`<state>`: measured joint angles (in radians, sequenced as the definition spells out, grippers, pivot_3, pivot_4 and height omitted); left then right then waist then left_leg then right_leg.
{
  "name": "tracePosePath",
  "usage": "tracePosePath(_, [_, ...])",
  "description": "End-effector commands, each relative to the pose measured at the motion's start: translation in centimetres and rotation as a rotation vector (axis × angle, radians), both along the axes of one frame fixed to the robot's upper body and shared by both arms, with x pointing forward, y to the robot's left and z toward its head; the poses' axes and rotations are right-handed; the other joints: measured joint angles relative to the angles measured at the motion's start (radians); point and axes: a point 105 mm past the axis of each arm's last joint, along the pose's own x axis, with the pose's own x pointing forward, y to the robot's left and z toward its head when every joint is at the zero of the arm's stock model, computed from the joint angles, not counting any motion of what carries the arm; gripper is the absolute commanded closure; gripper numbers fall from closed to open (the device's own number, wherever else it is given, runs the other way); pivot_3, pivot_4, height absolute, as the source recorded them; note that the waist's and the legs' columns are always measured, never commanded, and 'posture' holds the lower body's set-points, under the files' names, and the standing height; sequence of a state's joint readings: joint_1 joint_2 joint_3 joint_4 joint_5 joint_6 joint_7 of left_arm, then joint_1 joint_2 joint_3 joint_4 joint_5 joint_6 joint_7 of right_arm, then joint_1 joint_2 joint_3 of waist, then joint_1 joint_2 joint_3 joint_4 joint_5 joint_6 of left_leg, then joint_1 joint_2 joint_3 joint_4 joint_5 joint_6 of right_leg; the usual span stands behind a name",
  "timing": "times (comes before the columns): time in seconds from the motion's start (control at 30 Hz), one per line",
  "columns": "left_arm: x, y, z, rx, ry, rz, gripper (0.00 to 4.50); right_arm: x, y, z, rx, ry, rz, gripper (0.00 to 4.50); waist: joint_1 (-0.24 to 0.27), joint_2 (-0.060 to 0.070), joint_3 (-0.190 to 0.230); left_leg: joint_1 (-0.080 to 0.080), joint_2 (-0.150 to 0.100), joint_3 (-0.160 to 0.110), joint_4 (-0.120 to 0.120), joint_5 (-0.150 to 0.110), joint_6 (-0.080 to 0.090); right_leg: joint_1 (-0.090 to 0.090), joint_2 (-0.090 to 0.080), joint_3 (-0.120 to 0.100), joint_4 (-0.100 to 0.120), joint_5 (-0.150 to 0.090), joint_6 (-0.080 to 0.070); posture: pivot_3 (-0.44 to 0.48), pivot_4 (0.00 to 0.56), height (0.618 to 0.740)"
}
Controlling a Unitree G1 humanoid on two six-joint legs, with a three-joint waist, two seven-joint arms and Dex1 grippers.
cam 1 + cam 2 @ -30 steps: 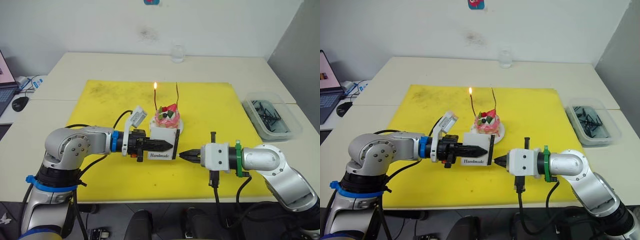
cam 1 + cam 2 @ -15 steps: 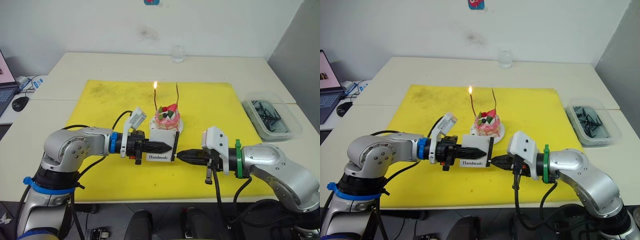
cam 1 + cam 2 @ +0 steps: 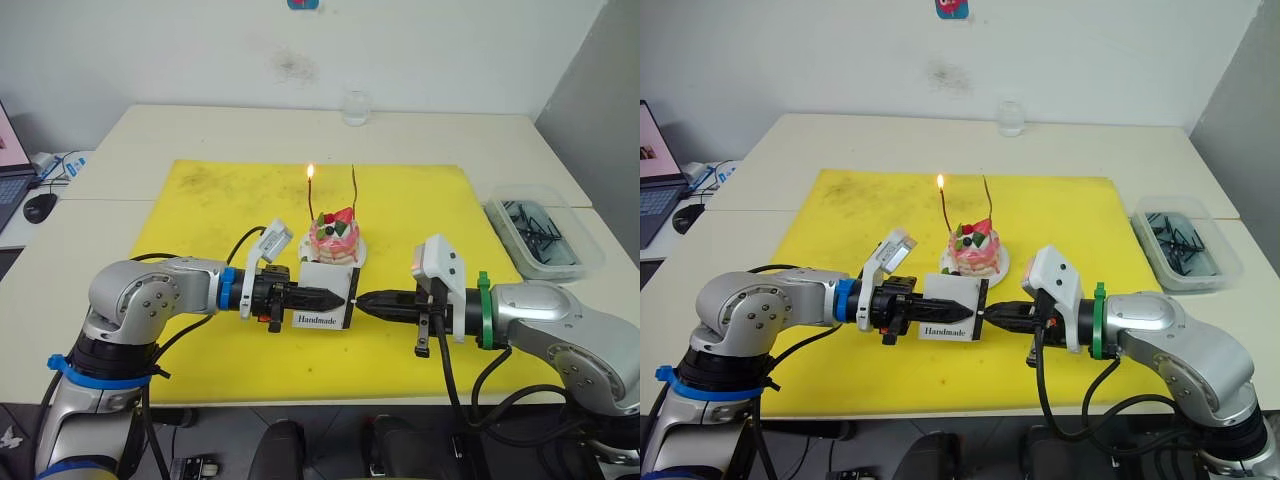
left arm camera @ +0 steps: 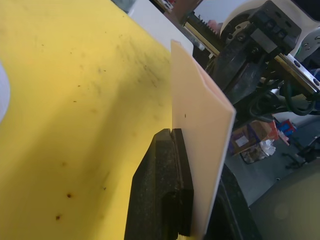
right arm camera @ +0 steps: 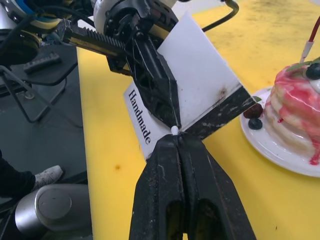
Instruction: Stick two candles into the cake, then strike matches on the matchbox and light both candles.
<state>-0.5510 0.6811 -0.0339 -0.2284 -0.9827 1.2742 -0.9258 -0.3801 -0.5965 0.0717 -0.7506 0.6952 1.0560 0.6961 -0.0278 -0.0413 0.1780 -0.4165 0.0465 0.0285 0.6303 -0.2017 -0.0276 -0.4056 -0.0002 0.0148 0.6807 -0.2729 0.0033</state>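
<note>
The pink cake (image 3: 335,238) sits on its white plate (image 3: 358,257) with two thin candles in it. The left candle (image 3: 313,200) burns; the right candle (image 3: 355,192) is unlit. In front of the cake my left gripper (image 3: 340,297) is shut on the white matchbox (image 3: 322,292), holding it upright above the mat. My right gripper (image 5: 176,136) is shut on a match whose pale tip (image 5: 174,130) just pokes out. That tip touches the box beside its black striking strip (image 5: 220,114).
A yellow mat (image 3: 200,200) covers the middle of the table. A clear bin (image 3: 545,238) of dark sticks stands at the right edge. A glass (image 3: 355,107) stands at the back, and a mouse (image 3: 40,207) lies far left.
My right wrist has turned and its fingertips have moved left, from a small gap to contact with the matchbox. The left gripper and box have barely shifted.
</note>
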Motion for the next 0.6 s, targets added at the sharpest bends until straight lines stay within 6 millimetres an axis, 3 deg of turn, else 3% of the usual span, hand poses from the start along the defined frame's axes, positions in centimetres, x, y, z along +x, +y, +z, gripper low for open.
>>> tracePosePath(0.03, [0.0,0.0,0.9,-0.027,-0.021,-0.005,4.5,-0.6,0.4,1.1,0.02,-0.047,0.035,4.48,0.0,0.0,0.0,0.0,0.0,0.0,0.0,0.0,0.0,0.0,0.0,0.0,0.0,0.0,0.0,0.0,0.15,0.74])
tracePosePath(0.2, [0.1,0.1,1.0,-0.049,0.009,0.006,4.5,-0.9,0.4,1.3,-0.065,-0.233,0.083,4.48,0.0,0.0,0.0,0.0,0.0,0.0,0.0,0.0,0.0,0.0,0.0,0.0,0.0,0.0,0.0,0.0,0.15,0.74])
tracePosePath(0.4, [0.1,0.3,1.2,-0.077,0.061,0.019,4.5,-1.2,0.3,-0.1,-0.183,-0.537,0.168,4.48,0.0,0.0,0.0,0.0,-0.001,0.0,0.0,0.0,0.0,0.0,0.001,0.0,-0.001,0.0,0.0,0.0,0.15,0.74])
tracePosePath(0.6, [0.0,0.3,1.2,-0.075,0.073,0.015,4.5,-0.6,0.4,-0.6,-0.176,-0.622,0.163,4.48,-0.001,0.0,0.0,0.0,0.0,0.0,0.0,0.0,0.0,0.0,0.001,0.0,0.0,0.0,0.0,0.0,0.15,0.74])
